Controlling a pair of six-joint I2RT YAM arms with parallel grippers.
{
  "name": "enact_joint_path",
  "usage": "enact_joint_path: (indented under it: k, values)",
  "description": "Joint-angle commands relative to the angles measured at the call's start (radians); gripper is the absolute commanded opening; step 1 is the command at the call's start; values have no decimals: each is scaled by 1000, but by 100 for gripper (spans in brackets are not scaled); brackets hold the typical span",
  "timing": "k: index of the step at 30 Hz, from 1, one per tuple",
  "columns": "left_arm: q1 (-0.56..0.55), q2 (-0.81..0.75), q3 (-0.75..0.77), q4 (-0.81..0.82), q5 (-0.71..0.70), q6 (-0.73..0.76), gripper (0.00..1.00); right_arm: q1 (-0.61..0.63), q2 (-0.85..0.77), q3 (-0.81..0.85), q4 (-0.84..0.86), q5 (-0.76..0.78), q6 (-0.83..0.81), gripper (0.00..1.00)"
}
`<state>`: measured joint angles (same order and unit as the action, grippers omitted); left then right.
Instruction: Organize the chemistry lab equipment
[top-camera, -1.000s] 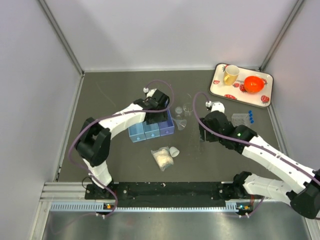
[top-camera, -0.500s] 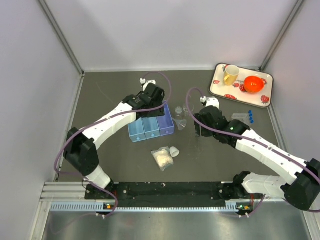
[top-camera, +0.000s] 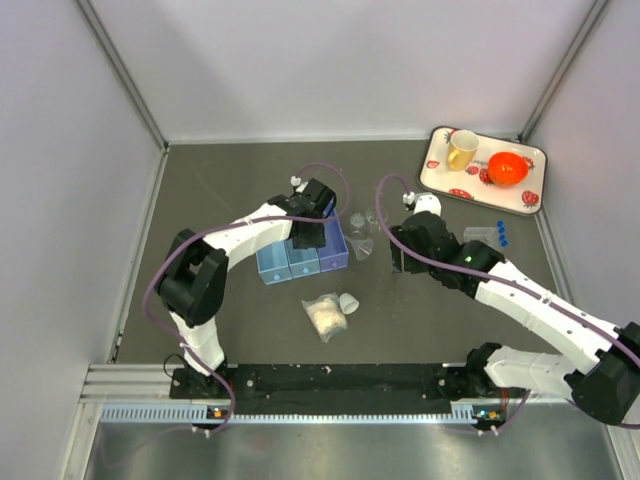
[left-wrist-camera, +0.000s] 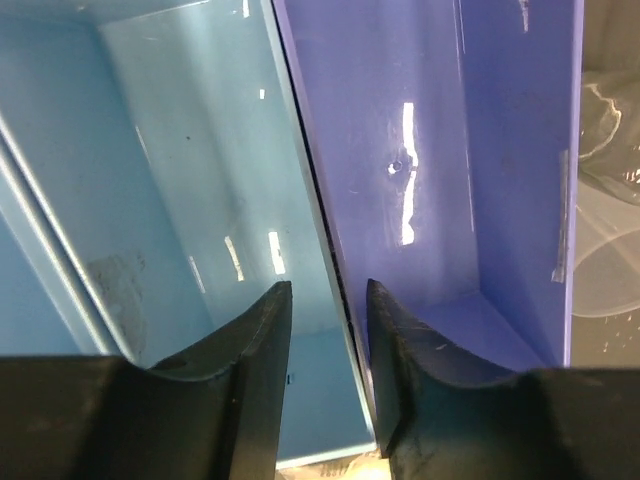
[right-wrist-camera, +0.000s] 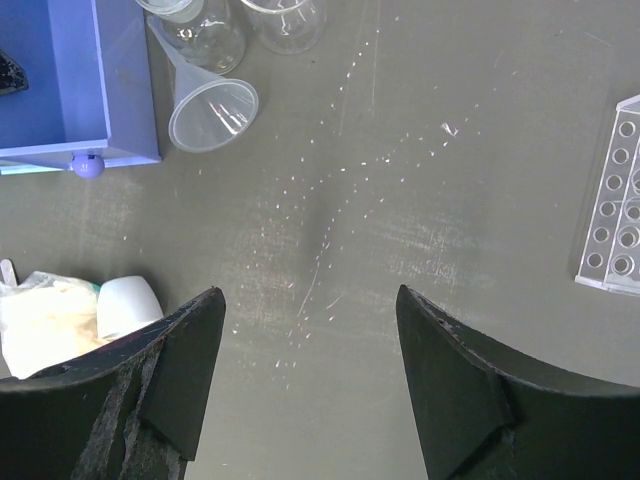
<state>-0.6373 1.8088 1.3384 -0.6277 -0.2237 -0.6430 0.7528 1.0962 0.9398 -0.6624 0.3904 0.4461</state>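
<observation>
The blue three-compartment tray (top-camera: 300, 262) lies left of centre. My left gripper (top-camera: 311, 232) reaches down into it. In the left wrist view its jaws (left-wrist-camera: 328, 285) are open a little and straddle the divider between the light-blue compartment (left-wrist-camera: 180, 150) and the purple one (left-wrist-camera: 440, 120), with a gap on the left finger's side. My right gripper (right-wrist-camera: 308, 290) hangs open over bare table (top-camera: 401, 264). A clear funnel (right-wrist-camera: 212, 112) and two tiny beakers (right-wrist-camera: 205, 25) sit beside the tray. The bag of white material (top-camera: 324, 316) and a small white cup (top-camera: 349, 301) lie nearer. The tube rack (top-camera: 482, 238) and blue-capped tubes (top-camera: 501, 233) are to the right.
A white strawberry-patterned tray (top-camera: 435, 178) at the back right carries a yellow mug (top-camera: 461, 150) and an orange bowl (top-camera: 508, 167). Pale walls enclose the table on three sides. White specks are scattered on the surface under my right gripper.
My left gripper has come down into the tray over the divider and its jaws have narrowed. The right arm shifted slightly left, its jaws unchanged.
</observation>
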Motion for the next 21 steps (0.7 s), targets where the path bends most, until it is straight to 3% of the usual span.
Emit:
enact_joint_path:
  k: [1,7,9,21]
  values:
    - [4,23,1,46,6,28,34,13,-19,8,32,-2,-6,70]
    - [10,18,-4,28,3,75,12,13,-33,-6,43,-8,0,70]
    - [11,12,-4,20,-3,91,0,13,-41,-10,49,-16,2,70]
    - [14,-37,-7,-38,-72,325,0,13,-107,-56,67,-33,-9,70]
